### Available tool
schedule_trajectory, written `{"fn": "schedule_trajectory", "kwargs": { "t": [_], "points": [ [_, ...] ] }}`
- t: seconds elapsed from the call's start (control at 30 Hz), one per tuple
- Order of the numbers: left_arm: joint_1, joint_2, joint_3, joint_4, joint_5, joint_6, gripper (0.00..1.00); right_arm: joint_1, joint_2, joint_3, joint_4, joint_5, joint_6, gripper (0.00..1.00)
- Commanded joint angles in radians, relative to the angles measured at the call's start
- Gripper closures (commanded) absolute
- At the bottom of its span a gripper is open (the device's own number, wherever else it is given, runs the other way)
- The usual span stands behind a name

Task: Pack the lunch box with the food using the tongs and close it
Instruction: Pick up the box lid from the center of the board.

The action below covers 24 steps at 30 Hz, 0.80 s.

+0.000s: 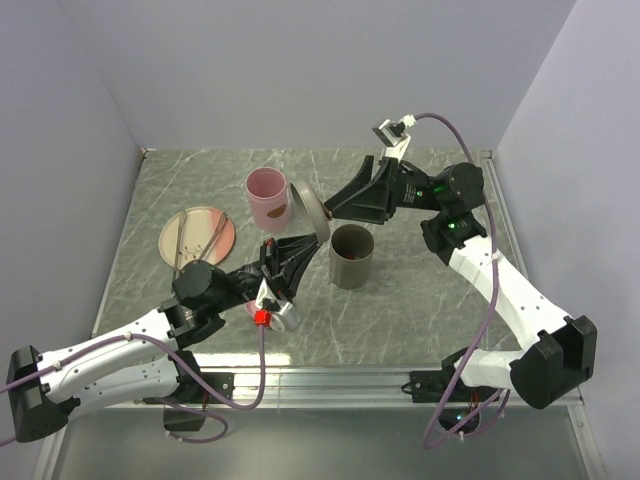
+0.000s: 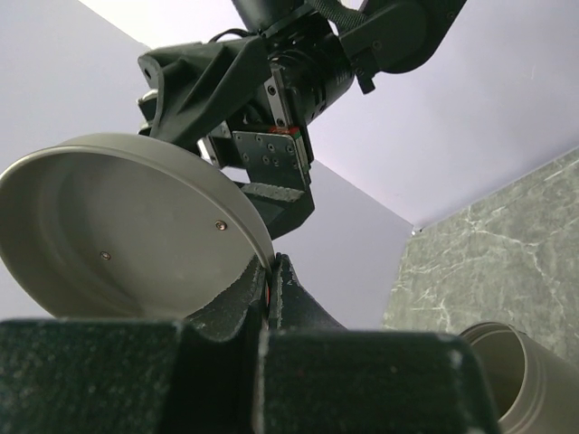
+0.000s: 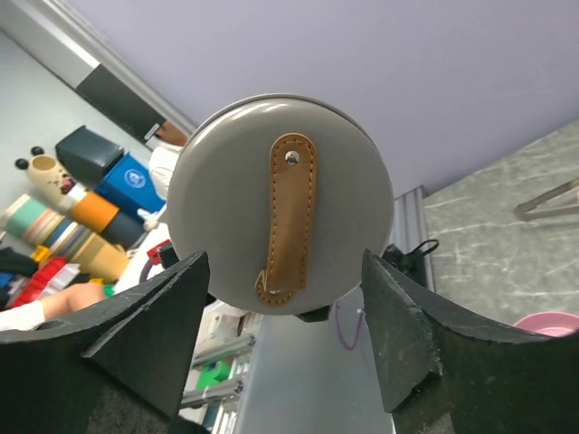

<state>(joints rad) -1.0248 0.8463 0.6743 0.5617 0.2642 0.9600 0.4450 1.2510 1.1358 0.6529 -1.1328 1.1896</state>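
A round grey lid [image 1: 308, 208] with a tan leather strap [image 3: 289, 217] hangs on edge above the table. My left gripper [image 2: 271, 271] is shut on its lower rim. My right gripper [image 3: 285, 298] faces the strap side, open. Its fingers [image 3: 154, 325] stand to either side of the strap without touching it. The grey lunch box cylinder [image 1: 352, 257] stands open just below, and a pink tier [image 1: 268, 197] stands behind it. The silver tongs [image 1: 186, 243] lie across the pink plate [image 1: 222, 232] at the left. I cannot make out the food.
The two arms meet over the table's middle, above the grey cylinder [image 2: 525, 380]. The table's metal rail runs along the near edge [image 1: 330, 375]. Walls close in the back and both sides.
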Motion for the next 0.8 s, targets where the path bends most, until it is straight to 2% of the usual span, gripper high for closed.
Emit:
{"fn": "schedule_trajectory", "kwargs": {
  "t": [0.0, 0.3, 0.43, 0.77],
  "points": [
    [-0.011, -0.001, 0.013, 0.069, 0.021, 0.029, 0.99, 0.03, 0.005, -0.002, 0.074, 0.013, 0.033, 0.27],
    [-0.017, 0.005, -0.007, 0.118, 0.029, 0.049, 0.99, 0.038, 0.033, -0.016, 0.232, 0.001, 0.205, 0.46],
    [-0.018, 0.01, -0.007, 0.119, 0.032, 0.049, 0.99, 0.06, 0.047, -0.007, 0.237, -0.005, 0.217, 0.49],
    [-0.023, -0.001, -0.018, 0.09, 0.044, 0.042, 0.99, 0.083, 0.062, 0.035, 0.2, -0.012, 0.185, 0.51]
  ]
}}
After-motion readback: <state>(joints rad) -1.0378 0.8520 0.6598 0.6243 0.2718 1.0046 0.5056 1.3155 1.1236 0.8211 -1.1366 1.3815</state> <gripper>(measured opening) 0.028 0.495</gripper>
